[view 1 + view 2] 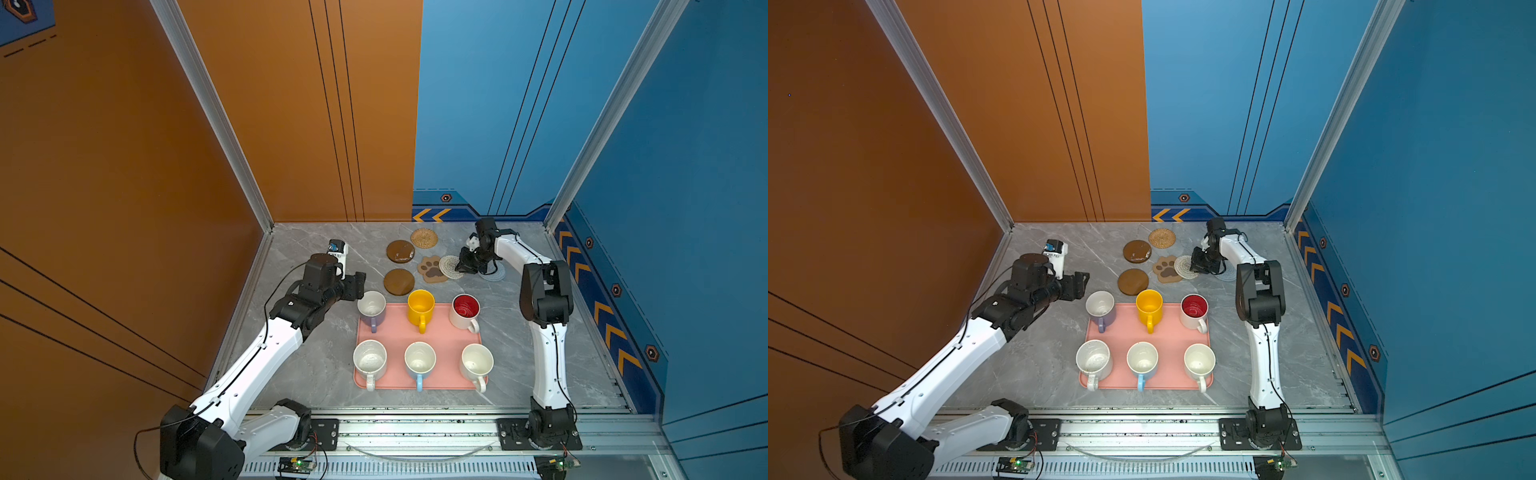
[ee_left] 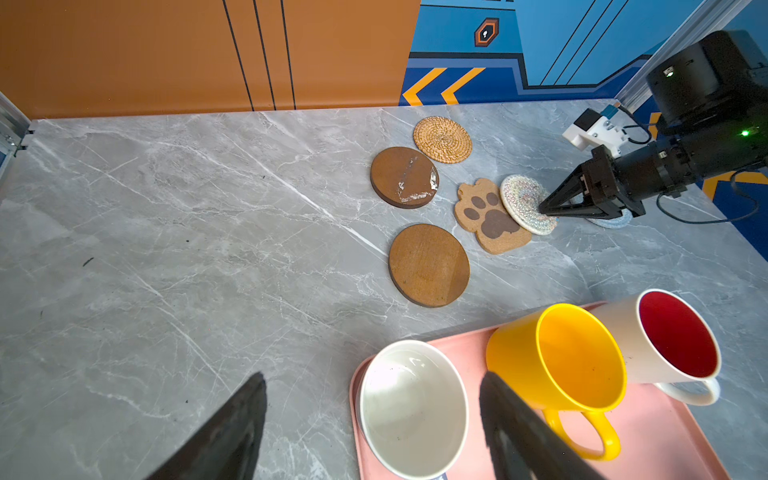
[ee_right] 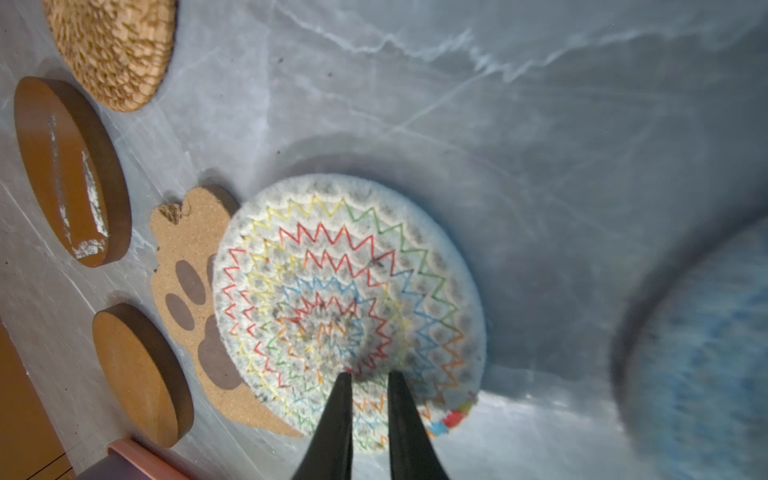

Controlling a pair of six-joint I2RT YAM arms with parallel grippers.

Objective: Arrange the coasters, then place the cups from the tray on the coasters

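My right gripper [image 3: 370,374] has its jaws drawn close on the white woven coaster [image 3: 345,291], whose near edge rides up. That coaster overlaps the paw-shaped coaster [image 1: 432,269]. The pale-blue coaster [image 1: 496,274] lies under the right wrist. Two brown discs [image 1: 400,251] [image 1: 399,281] and the rattan coaster [image 1: 424,238] lie to the left. The pink tray [image 1: 397,332] holds the cups: lilac [image 1: 371,307], yellow [image 1: 421,309], red-inside [image 1: 465,311], speckled [image 1: 369,359], light blue [image 1: 420,359], plain white [image 1: 477,363]. My left gripper [image 2: 374,376] hangs open beside the lilac cup.
Grey marble tabletop [image 1: 316,365] is walled by orange panels on the left and blue ones at the back and right. An aluminium rail [image 1: 415,432] runs along the front edge. Bare table lies left of the coasters and to both sides of the tray.
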